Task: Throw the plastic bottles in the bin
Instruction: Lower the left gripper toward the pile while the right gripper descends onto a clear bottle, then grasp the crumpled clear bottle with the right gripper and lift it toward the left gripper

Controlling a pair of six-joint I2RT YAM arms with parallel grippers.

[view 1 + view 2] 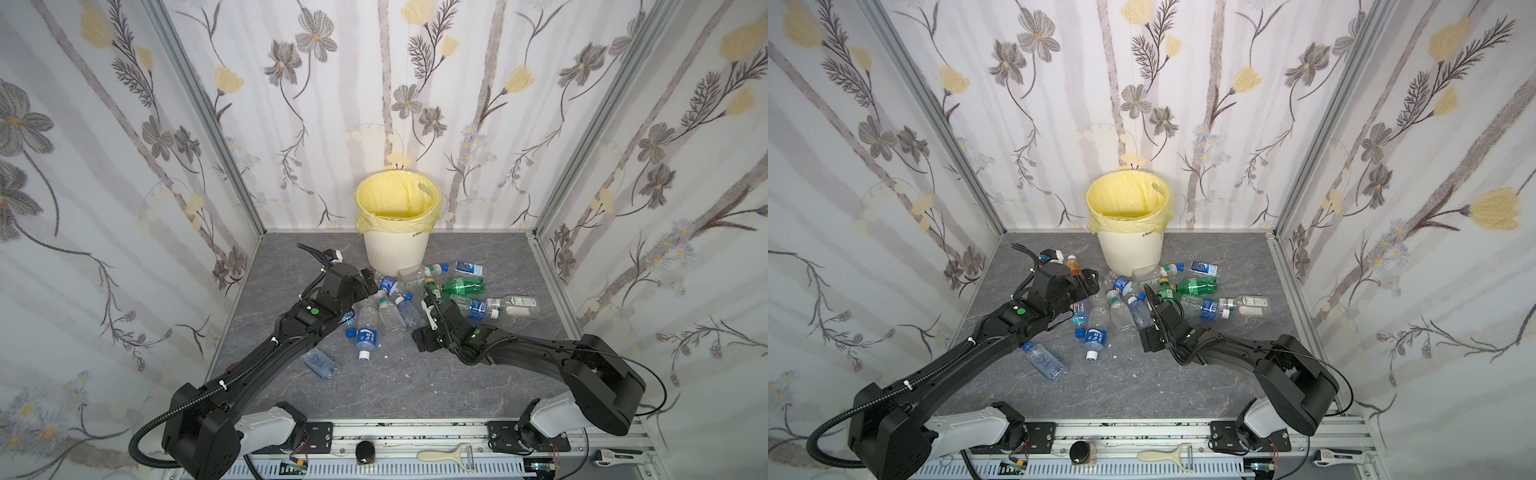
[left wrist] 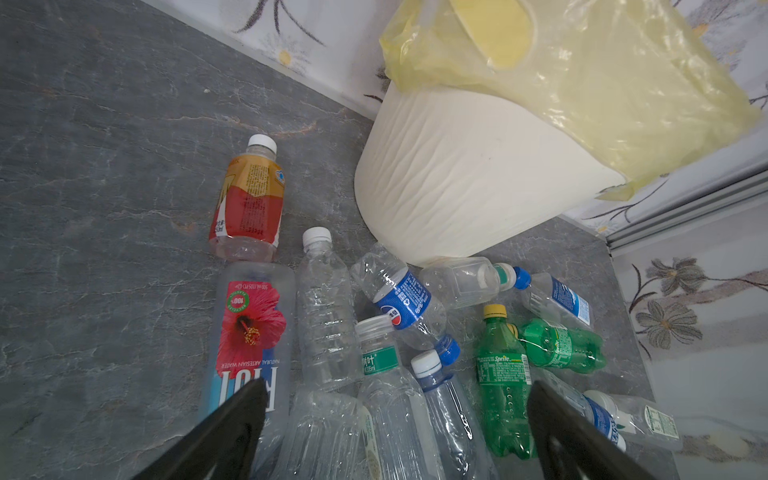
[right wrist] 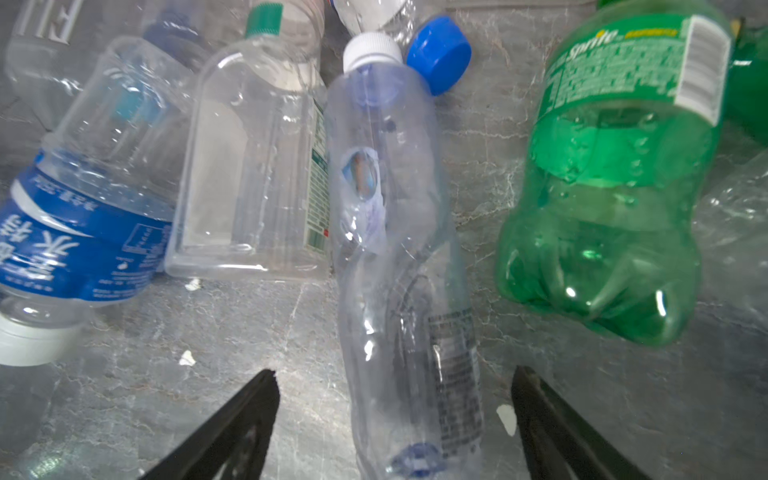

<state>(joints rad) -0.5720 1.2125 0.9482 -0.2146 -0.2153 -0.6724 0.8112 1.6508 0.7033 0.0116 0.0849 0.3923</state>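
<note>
So the small plastic bottles (image 1: 366, 338) lie on the grey marbled tabletop (image 1: 415, 386), mid-frame in both top views. We count roughly fifteen, though overlaps blur it: two green bottles (image 2: 503, 374), one orange-red bottle (image 2: 247, 199), the rest mostly clear. One round cream ribbed bin (image 1: 395, 253) with a pale yellow bag (image 1: 374, 222) stands just behind them, upper centre. Two black grippers: the right gripper (image 3: 395, 372) is spread either side of a crumpled clear white-capped bottle (image 3: 390, 208), not gripping it. The left gripper (image 2: 399, 386) hangs wide apart over the pile.

Glossy clear plastic bottles (image 2: 326, 311), matt ribbed bin (image 2: 457, 178), smooth stone-veined tabletop (image 2: 104, 166).
</note>
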